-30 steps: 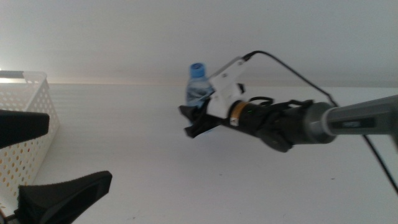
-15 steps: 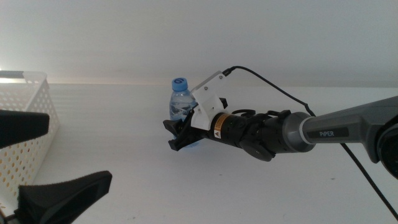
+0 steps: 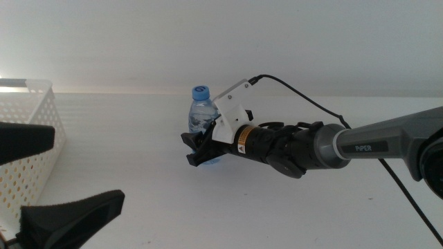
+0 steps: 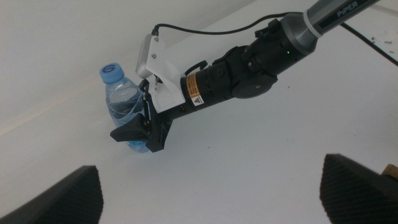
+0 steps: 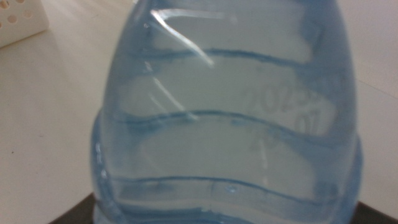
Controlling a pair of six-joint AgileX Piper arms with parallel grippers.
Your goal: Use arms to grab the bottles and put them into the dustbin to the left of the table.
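Delivery is only beginning: the right gripper point(image 3: 199, 148) is clamping the water bottle point(image 3: 201, 114) mid-tabletop point(image 3: 138, 180), far from the dustbin point(image 3: 28, 131) at left (left gripper point(image 3: 41, 180) waiting, jaws apart).

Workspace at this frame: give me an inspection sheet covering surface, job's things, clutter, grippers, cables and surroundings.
Surface: white table, bare where visible.
Job's things: clear water bottle with blue cap, upright; white perforated dustbin at the table's left. No other bottle or can seen.
Clutter: nothing seen.
Grippers: right gripper around the bottle's lower part, shut on it; left gripper open, waiting high beside the dustbin.
Cables: black cable arcs from the right gripper's white block back along the arm.
Surroundings: plain white wall behind.
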